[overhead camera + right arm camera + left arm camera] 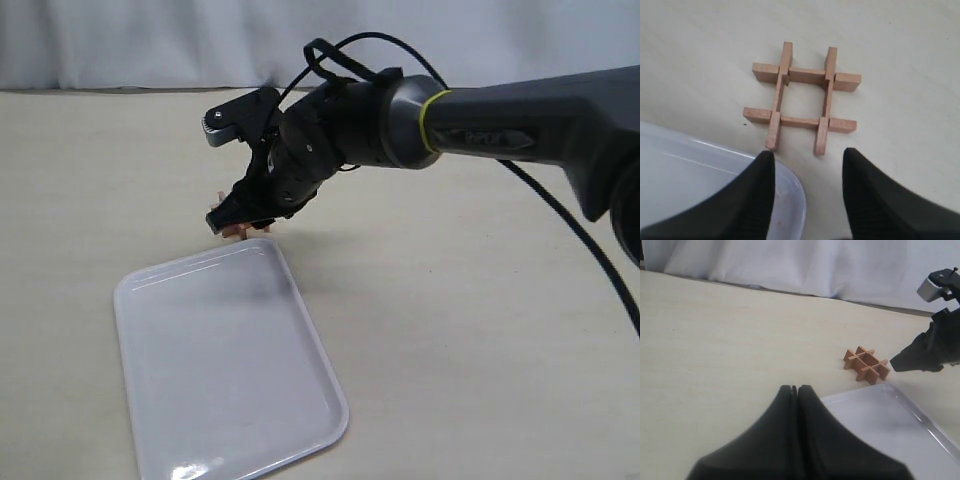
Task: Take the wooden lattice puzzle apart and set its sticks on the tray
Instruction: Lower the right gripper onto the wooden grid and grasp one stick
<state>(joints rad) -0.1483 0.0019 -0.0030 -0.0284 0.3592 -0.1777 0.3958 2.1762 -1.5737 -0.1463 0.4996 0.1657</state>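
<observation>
The wooden lattice puzzle (802, 97) lies whole and flat on the table, a reddish-brown hash of interlocked sticks just beyond the far corner of the white tray (230, 380). My right gripper (809, 156) hovers over it, open, nothing between its fingers, one fingertip over the tray's corner (790, 185). In the exterior view the puzzle (234, 232) mostly hides under that gripper (236, 219). The left wrist view shows the puzzle (866, 364) ahead, the right gripper (900, 362) beside it, and my left gripper (797, 388) shut and empty. No loose sticks show.
The table is pale beige wood. A white curtain (150, 40) hangs along its far edge. The right arm (480, 120) and its black cable (590, 250) reach in from the right above the table.
</observation>
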